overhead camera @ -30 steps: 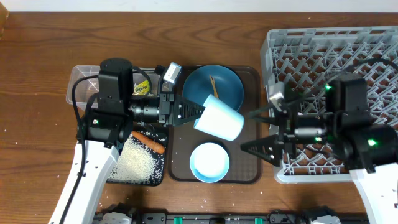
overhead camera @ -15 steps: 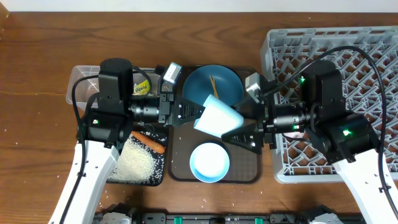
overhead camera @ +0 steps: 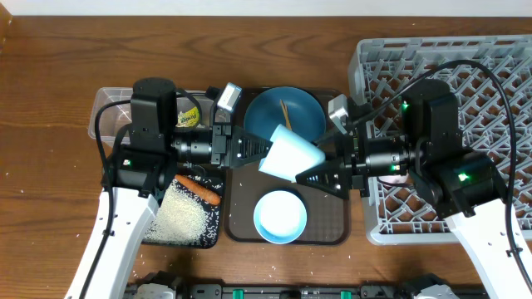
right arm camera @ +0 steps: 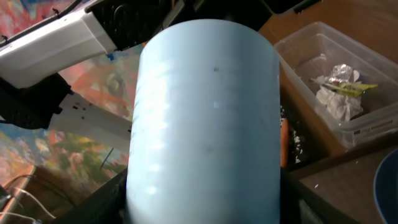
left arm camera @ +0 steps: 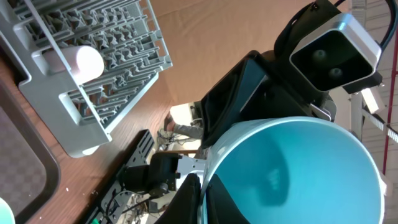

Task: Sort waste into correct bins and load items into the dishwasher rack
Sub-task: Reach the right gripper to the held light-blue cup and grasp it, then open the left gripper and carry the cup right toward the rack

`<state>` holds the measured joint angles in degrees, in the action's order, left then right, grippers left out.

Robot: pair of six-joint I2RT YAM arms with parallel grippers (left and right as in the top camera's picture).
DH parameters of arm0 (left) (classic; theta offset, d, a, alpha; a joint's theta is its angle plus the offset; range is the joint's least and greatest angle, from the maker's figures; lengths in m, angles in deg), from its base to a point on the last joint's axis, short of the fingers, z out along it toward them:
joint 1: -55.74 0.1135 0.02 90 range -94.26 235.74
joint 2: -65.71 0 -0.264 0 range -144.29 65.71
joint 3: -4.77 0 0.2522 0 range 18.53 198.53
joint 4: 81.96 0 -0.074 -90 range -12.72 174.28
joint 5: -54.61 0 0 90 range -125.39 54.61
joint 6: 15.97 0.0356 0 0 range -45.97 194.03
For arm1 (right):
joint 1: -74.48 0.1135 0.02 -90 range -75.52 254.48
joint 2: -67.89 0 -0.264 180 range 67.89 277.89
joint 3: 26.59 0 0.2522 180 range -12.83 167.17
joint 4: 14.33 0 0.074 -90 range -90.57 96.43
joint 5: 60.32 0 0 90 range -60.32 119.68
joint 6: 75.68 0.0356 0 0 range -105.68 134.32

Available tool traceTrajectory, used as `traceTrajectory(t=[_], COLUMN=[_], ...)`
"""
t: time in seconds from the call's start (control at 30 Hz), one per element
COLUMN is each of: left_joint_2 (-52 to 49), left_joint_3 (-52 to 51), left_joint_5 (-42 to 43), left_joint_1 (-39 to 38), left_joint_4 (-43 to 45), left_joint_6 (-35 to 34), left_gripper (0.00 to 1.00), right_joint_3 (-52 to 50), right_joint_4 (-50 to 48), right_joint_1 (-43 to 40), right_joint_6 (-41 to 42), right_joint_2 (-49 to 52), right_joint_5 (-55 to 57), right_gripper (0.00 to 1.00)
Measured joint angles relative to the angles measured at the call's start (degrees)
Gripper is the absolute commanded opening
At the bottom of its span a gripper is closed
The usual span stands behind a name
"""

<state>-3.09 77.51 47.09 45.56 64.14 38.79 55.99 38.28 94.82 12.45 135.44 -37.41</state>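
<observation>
- Risk: this looks like a hand-over in mid-air. If the left gripper point(overhead camera: 263, 150) lets go before the right gripper point(overhead camera: 312, 165) has a firm grip, the light-blue cup point(overhead camera: 292, 157) would likely drop onto the crockery beneath it.
- A second risk: the cup is smooth and tapered, so a squeeze near its closed end might let it slide out of the grip.
- Left gripper: clamped on the cup's rim, with one finger inside the mouth and one outside. It holds the cup on its side in the air over the middle of the desk.
- Right gripper: a finger on either side of the cup's closed end. I cannot tell whether the fingers touch it.
- Below the cup lies a brown serving tray point(overhead camera: 329, 226). It carries a dark-blue plate point(overhead camera: 304, 116) with wooden chopsticks point(overhead camera: 285, 111) on it, and a pale-blue bowl point(overhead camera: 279, 217) nearer the front edge.
- The grey dishwasher rack point(overhead camera: 499, 62) fills the right edge, up to the far corner.
- Towards the left edge sits a clear tub point(overhead camera: 103, 110) of foil and tissue. A black tray point(overhead camera: 211, 234) in front of it holds rice point(overhead camera: 183, 218) and a carrot point(overhead camera: 198, 188).
</observation>
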Motion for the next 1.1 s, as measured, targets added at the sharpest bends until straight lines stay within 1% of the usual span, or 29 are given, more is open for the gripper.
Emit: traceTrajectory(t=[0.17, 0.3, 0.43, 0.47, 0.63, 0.77, 0.93, 1.1], left_joint_2=[0.02, 0.02, 0.02, 0.02, 0.0, 0.0, 0.0, 0.0], left_joint_3=[0.0, 0.0, 0.0, 0.0, 0.0, 0.0, 0.0, 0.0], left_joint_5=[0.28, 0.5, 0.5, 0.46, 0.04, -0.68, -1.66, -2.05], left_joint_1=[-0.02, -0.02, -0.02, -0.02, -0.02, -0.02, -0.07, -0.07], left_joint_4=[-5.42, -6.95, -7.48, -7.61, -7.87, -7.82, -7.87, -7.87], left_joint_6=[4.09, 6.54, 7.21, 7.3, 7.65, 7.69, 7.72, 8.09], left_gripper=[0.07, 0.08, 0.17, 0.21, 0.23, 0.23, 0.24, 0.24], right_joint_3=[-0.35, -0.42, -0.42, -0.42, -0.42, -0.42, -0.39, -0.39], right_joint_4=[-2.08, -3.17, -4.22, -4.33, -4.44, -3.93, 0.22, 9.88], right_joint_1=[-0.11, -0.11, -0.2, -0.37, -1.38, -4.79, -10.95, -16.74], right_joint_6=[0.15, 0.24, 0.42, 0.42, 0.72, 3.41, 5.16, 6.01], right_joint_2=[0.02, 0.09, 0.09, 0.09, 0.09, 0.02, -0.37, -0.66], right_joint_5=[-0.24, -0.37, -0.15, -0.13, 0.02, 0.55, 3.45, 11.43], right_gripper=[0.51, 0.51, 0.51, 0.51, 0.48, 0.46, 0.45, 0.44])
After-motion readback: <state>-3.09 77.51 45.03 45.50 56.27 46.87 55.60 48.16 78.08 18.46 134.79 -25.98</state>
